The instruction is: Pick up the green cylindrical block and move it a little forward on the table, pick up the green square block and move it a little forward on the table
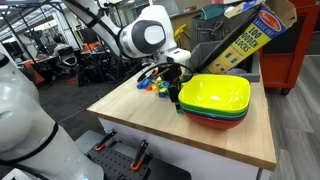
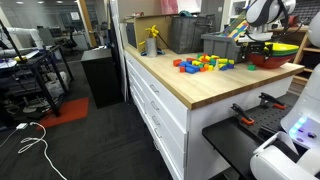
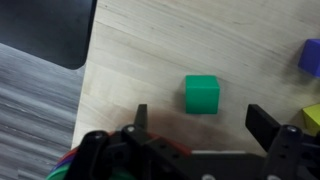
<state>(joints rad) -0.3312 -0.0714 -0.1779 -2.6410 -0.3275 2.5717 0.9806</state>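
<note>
**A:** What sits closest to the wrist camera?

**B:** The gripper (image 3: 200,113); its two dark fingers (image 3: 142,115) stand wide apart, released, with nothing clasped between them; a blurred sliver of green and red shows in the lower left corner, too vague to name.

**A:** And the green block?

**B:** The green block (image 3: 201,95) lies flat on the table (image 3: 140,50), just beyond the fingertips and roughly centred in the gap between them; neither finger touches it; from above its outline is square with soft corners.

**A:** Anything past it?

**B:** At the right edge of the wrist view sits a yellow block (image 3: 311,116), and farther on a purple block (image 3: 311,55); both are cut off by the frame and well apart from the green one; on the left the pale wood ends and a dark floor (image 3: 40,40) begins.

**A:** What do you see from outside?

**B:** In an exterior view the black and orange bench (image 1: 120,155) stands nearest, below the table's front edge; on the top rests a stack of bowls (image 1: 215,97), yellow-green uppermost, red beneath; the arm reaches down just beside that stack; behind it lies a scatter of coloured blocks (image 1: 150,82); farthest back leans a tilted box (image 1: 250,35) with printed letters; I can pick out the green block beside the bowls.
</note>
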